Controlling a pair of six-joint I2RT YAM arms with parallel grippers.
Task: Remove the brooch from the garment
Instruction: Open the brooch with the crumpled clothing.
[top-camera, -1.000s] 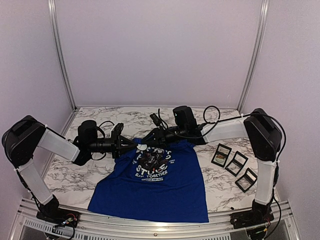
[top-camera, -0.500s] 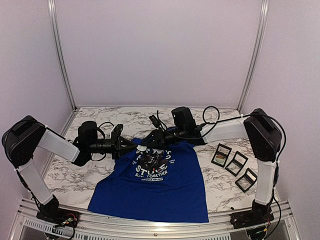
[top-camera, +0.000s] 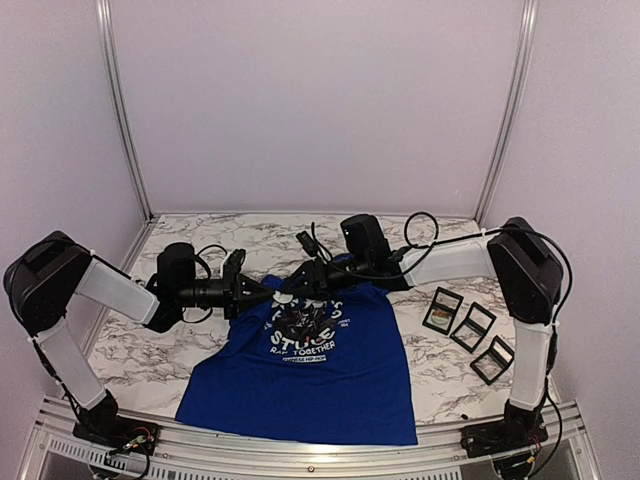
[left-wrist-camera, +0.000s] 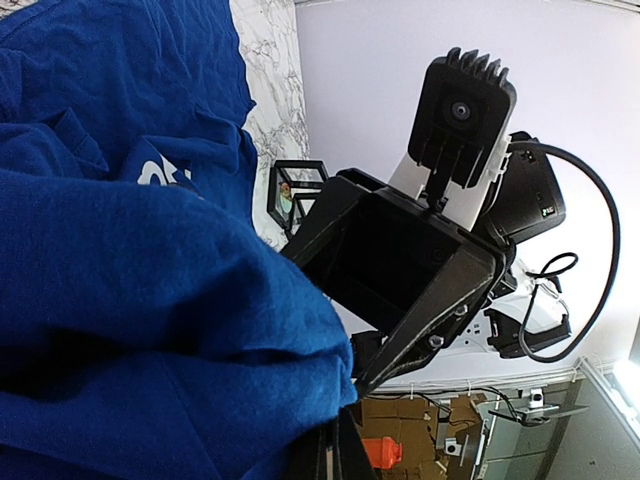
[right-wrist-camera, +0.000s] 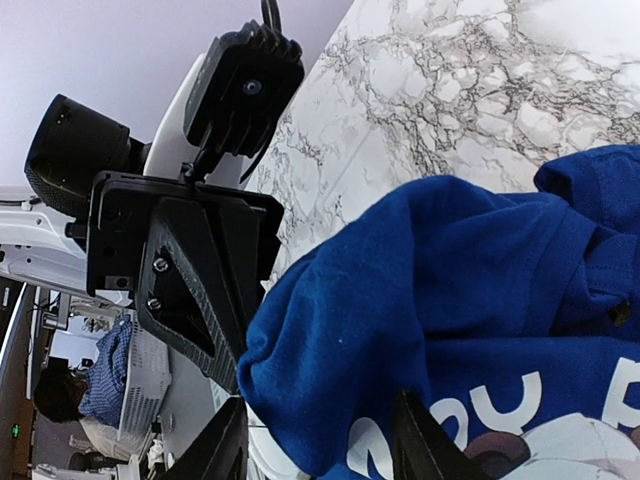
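Closed tight, the left fingers (top-camera: 266, 290) pinch a raised fold of the shirt (top-camera: 320, 370) by its collar. The right fingers (right-wrist-camera: 228, 440) stand apart with bunched blue cloth between them; whether they touch it I cannot tell. Since a second ago the right arm has edged left, so its fingers now meet the left ones over the collar, and the small white patch then showing at the neck is still in sight. The left arm has hardly shifted. The rest of the shirt lies as before, print up, mid-counter (top-camera: 150, 350), hem toward the near edge. The brooch cannot be picked out in any view: from above both arms hide the collar, and a dark speck at the right edge of the right wrist view is too small to name. The left wrist view shows its own fingers only as a dark sliver at the bottom edge, cloth heaped above them. Three black cases (top-camera: 472, 326) lie on the right from above; the left wrist view catches one, past the shirt. Only the right wrist view shows the fold ending at the left fingers' tip.
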